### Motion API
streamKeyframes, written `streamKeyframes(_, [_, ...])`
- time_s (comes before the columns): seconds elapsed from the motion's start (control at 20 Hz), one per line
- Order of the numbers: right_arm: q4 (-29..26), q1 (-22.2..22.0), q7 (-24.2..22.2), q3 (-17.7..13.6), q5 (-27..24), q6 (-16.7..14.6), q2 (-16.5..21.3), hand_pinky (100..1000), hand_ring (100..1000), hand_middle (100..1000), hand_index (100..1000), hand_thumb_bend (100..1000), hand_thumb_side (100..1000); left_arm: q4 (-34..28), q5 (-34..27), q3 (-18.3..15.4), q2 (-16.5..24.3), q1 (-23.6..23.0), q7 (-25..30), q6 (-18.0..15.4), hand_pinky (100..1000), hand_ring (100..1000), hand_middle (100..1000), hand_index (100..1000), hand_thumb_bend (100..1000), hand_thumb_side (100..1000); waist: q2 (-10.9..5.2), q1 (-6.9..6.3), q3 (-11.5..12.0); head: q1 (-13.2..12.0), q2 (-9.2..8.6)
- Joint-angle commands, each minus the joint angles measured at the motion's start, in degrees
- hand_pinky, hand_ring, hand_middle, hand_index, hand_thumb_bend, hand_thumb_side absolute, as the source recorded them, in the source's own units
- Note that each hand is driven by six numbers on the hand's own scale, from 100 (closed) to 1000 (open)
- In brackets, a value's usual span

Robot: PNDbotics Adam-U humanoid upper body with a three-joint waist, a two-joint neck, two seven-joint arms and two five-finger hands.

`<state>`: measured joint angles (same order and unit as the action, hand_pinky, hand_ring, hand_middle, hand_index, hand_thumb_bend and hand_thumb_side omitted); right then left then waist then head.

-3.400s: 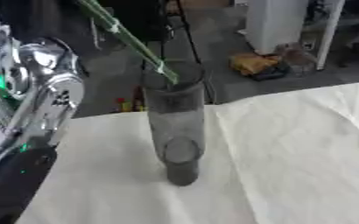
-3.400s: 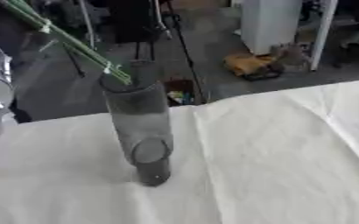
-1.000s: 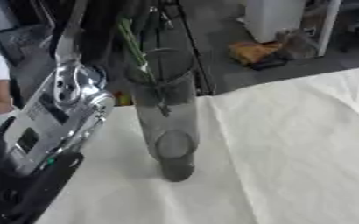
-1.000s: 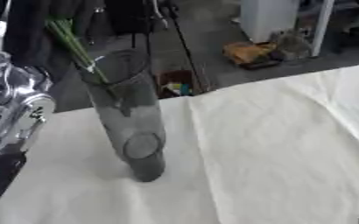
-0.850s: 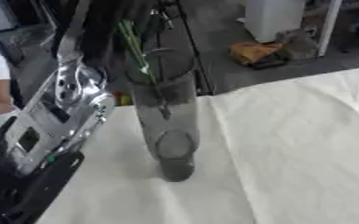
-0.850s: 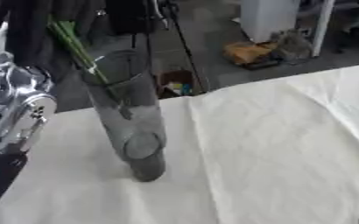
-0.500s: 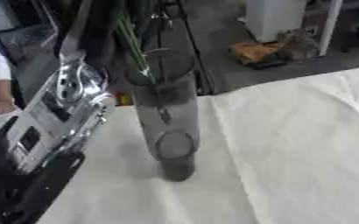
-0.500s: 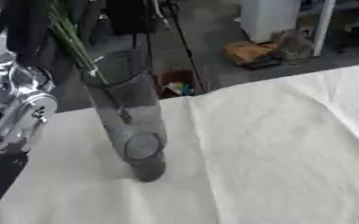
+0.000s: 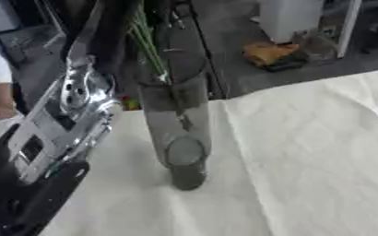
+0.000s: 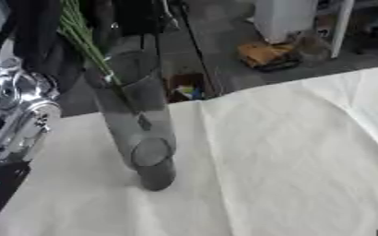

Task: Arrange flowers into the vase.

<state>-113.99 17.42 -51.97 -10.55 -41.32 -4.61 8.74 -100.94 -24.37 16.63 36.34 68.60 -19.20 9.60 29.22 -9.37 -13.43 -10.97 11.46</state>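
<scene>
On the tabletop (image 9: 305, 152), covered by a pale cloth, the vase (image 9: 176, 124) stands left of centre, a tall smoky glass tube seen from above so that it appears to lean toward 11 o'clock. Its base rests on the cloth and its mouth sits up near the tabletop's far edge.

At 9 o'clock the left arm (image 9: 63, 124), silver and black, fills the view's left side and rises toward 12 o'clock just beside the vase. Whether it touches the glass I cannot tell. The left hand itself is cut off at the top edge, so whether its fingers are apart or clamped on anything cannot be told. The right hand shows in neither view.

Green stems (image 10: 83, 39) run from 12 o'clock down into the vase's mouth, and a darker line continues inside the glass toward its lower half. No blooms are visible; they lie beyond the top edge if they are there at all.

By my reading, the task is well under way: at least one bunch of stems is inside the vase, though I cannot say whether it is released or settled to the bottom. No other flowers lie on the cloth, so what is left is unclear.

Beyond the far edge, at 1 o'clock, an orange object (image 9: 265, 51) lies on the floor, well apart from the work. Nothing stands on the cloth around the vase; only the arm crowds it.
</scene>
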Motion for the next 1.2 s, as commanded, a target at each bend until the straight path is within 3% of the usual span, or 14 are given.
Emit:
streamKeyframes(0.05, [-0.60,0.42,0.00,0.08,0.58,0.08,0.04,845,970,537,903,100,886,-1.24,-0.36,-0.87,1.85,0.81,0.54,-0.83,155,280,313,612,100,790,-1.24,0.43,0.06,-0.05,-0.68])
streamKeyframes(0.25, [-0.60,0.38,0.00,0.16,0.81,0.12,0.01,845,971,537,904,100,886,-0.93,-1.06,-1.19,2.11,1.02,0.56,-1.81,159,320,339,611,100,792,-1.25,0.38,0.10,-0.04,-0.87])
streamKeyframes(0.4, [-0.60,0.34,0.00,0.15,0.90,0.21,0.04,846,971,536,904,100,886,-0.94,-1.04,-1.42,2.62,1.09,0.51,-2.30,220,432,412,670,100,777,-1.32,0.34,0.29,0.05,-0.79])
streamKeyframes(0.6, [-0.60,0.30,0.00,0.13,0.99,0.42,0.08,846,972,536,905,100,886,-1.18,-0.20,-1.58,3.10,0.94,0.47,-2.22,280,490,439,695,100,765,-1.42,0.28,0.40,0.11,-0.69])
streamKeyframes(0.85, [-0.60,0.25,0.00,0.12,1.06,0.52,0.10,847,972,535,905,100,886,-1.27,1.01,-1.50,3.51,0.77,1.04,-1.26,337,564,471,706,100,755,-1.53,0.23,0.46,0.16,-0.70])
streamKeyframes(1.2, [-0.60,0.17,0.00,0.13,1.38,0.70,0.18,848,973,534,906,100,885,-1.64,4.69,-1.18,4.86,0.55,6.66,1.71,497,767,640,826,100,726,-1.61,0.04,0.68,0.11,-0.38])
